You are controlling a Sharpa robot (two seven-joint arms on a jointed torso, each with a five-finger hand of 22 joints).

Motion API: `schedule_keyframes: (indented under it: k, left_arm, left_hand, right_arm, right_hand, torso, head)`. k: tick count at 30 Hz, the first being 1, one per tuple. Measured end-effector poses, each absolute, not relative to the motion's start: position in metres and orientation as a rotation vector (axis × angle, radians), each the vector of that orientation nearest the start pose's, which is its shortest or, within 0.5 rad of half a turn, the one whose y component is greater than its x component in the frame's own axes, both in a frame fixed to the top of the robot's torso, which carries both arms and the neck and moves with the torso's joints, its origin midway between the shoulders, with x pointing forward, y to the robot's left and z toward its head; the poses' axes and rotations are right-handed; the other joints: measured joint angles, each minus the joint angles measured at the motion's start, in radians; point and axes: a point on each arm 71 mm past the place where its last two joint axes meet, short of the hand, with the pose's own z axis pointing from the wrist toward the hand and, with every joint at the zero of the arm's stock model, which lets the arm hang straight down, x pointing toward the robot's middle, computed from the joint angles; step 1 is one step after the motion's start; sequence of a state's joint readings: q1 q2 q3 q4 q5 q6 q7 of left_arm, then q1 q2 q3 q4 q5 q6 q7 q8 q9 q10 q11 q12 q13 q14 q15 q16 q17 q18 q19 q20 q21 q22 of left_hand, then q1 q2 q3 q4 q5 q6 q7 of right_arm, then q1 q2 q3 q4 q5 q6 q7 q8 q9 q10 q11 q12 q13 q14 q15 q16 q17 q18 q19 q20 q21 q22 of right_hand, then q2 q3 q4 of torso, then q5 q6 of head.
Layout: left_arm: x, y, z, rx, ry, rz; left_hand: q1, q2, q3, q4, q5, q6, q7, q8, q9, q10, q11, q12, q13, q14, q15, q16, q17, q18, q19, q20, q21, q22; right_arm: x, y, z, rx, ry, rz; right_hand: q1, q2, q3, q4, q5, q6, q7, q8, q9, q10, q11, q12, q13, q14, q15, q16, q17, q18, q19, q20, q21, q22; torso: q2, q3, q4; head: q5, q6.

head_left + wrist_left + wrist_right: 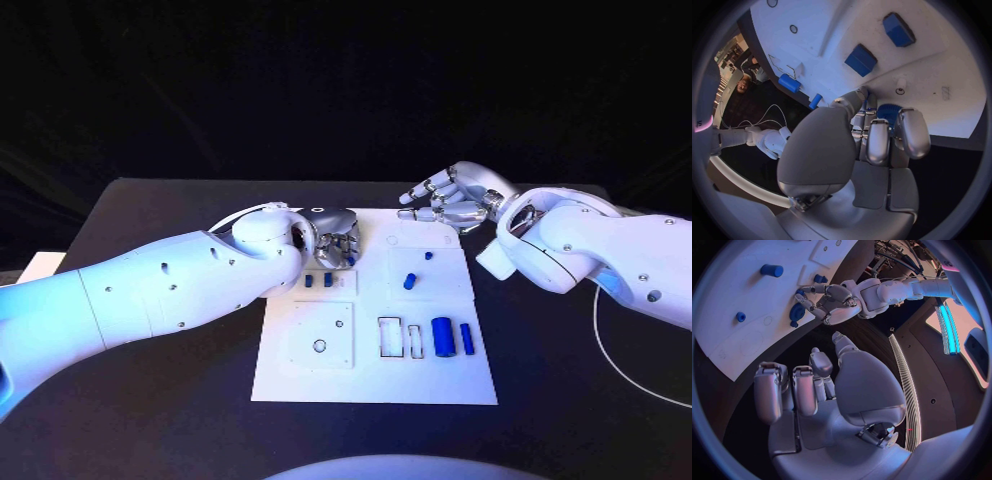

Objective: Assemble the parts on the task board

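A black, matte-topped table (159,420) is seen from above in the head view, its far edge set against a dark background. A white rectangular task board (378,385) is laid flat near the middle of the table, with its long sides running away from the robot. A bare strip of black surface is left round the board on every side. At the table's left edge, a small pale flat object (41,265) is seen; what it is cannot be told. A thin white cable (623,362) is draped in a curve across the black surface on the right, well apart from the board.
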State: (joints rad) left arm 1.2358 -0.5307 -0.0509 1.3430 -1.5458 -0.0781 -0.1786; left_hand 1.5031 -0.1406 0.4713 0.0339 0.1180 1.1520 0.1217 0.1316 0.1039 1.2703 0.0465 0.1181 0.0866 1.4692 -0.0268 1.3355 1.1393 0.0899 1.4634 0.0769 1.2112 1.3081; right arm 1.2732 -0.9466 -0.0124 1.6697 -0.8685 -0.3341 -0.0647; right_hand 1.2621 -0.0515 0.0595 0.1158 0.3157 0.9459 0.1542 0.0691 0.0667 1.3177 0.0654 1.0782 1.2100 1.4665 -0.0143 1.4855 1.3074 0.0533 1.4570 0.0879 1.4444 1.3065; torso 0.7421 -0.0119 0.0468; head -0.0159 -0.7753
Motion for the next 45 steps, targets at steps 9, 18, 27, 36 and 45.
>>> schedule_keyframes:
  k: [9,18,27,36,45]
  left_arm:
    - [0.504,0.113,-0.169,0.3,1.79,-0.664]
    - [0.505,0.143,-0.16,0.2,1.821,-0.67]
    - [0.509,0.154,-0.167,0.165,1.865,-0.645]
    - [0.51,0.155,-0.178,0.168,1.905,-0.626]
    - [0.51,0.15,-0.179,0.177,1.909,-0.633]
  left_hand:
    - [-0.012,-0.004,0.009,-0.009,0.0,-0.005,0.005,-0.006,-0.005,-0.005,0.005,-0.014,-0.003,0.0,0.0,0.0,-0.005,0.0,0.0,0.0,0.004,0.0]
    - [-0.024,-0.008,0.012,-0.012,0.0,-0.005,0.005,-0.009,-0.007,-0.005,0.005,-0.02,-0.003,0.0,0.0,0.0,-0.009,0.0,0.0,0.0,0.004,0.0]
    - [-0.029,-0.011,0.015,-0.009,0.0,-0.005,0.005,-0.011,-0.008,-0.005,0.005,-0.02,-0.003,0.0,0.0,0.0,-0.01,0.0,0.0,0.0,0.004,0.0]
    - [-0.038,-0.01,0.015,-0.009,0.0,-0.006,0.005,-0.014,-0.009,-0.002,0.009,-0.026,-0.003,0.0,0.0,0.0,-0.012,0.0,0.0,0.0,0.004,0.0]
    - [-0.038,-0.01,0.015,-0.009,0.0,-0.006,0.005,-0.014,-0.009,-0.002,0.009,-0.026,-0.003,0.0,0.0,0.0,-0.013,0.001,0.0,0.0,0.004,0.0]
  right_arm:
    - [0.474,-0.214,-0.135,0.367,1.701,0.988]
    - [0.474,-0.213,-0.135,0.366,1.701,0.989]
    - [0.474,-0.212,-0.135,0.365,1.702,0.99]
    - [0.474,-0.212,-0.135,0.365,1.702,0.99]
    - [0.474,-0.211,-0.135,0.364,1.703,0.991]
  right_hand:
    - [0.0,0.0,0.0,0.0,0.0,0.0,0.0,0.0,0.0,0.0,0.0,0.0,0.0,0.0,0.0,0.0,0.0,0.0,0.0,0.0,0.0,0.0]
    - [0.0,0.0,0.0,0.0,0.0,0.0,0.0,0.0,0.0,0.0,0.0,0.0,0.0,0.0,0.0,0.0,0.0,0.0,0.0,0.0,0.0,0.0]
    - [0.0,0.0,0.0,0.0,0.0,0.0,0.0,0.0,0.0,0.0,0.0,0.0,0.0,0.0,0.0,0.0,0.0,0.0,0.0,0.0,0.0,0.0]
    - [0.0,0.0,0.0,0.0,0.0,0.0,0.0,0.0,0.0,0.0,0.0,0.0,0.0,0.0,0.0,0.0,0.001,0.0,0.0,0.0,0.0,0.0]
    - [0.0,0.0,0.0,0.0,0.0,0.0,0.0,0.0,0.0,0.0,0.0,0.0,0.0,0.0,0.0,0.0,0.0,0.0,0.0,0.0,0.0,0.0]
  torso:
    - [-0.003,0.0002,0.0034]
    - [-0.002,-0.0001,0.0037]
    - [-0.002,-0.0012,0.0034]
    - [-0.002,-0.0009,0.0028]
    - [-0.002,0.0003,0.0026]
  head:
    - [0.001,0.005]
    - [0.007,0.01]
    - [0.009,0.006]
    - [0.007,0.002]
    - [0.007,0.0]
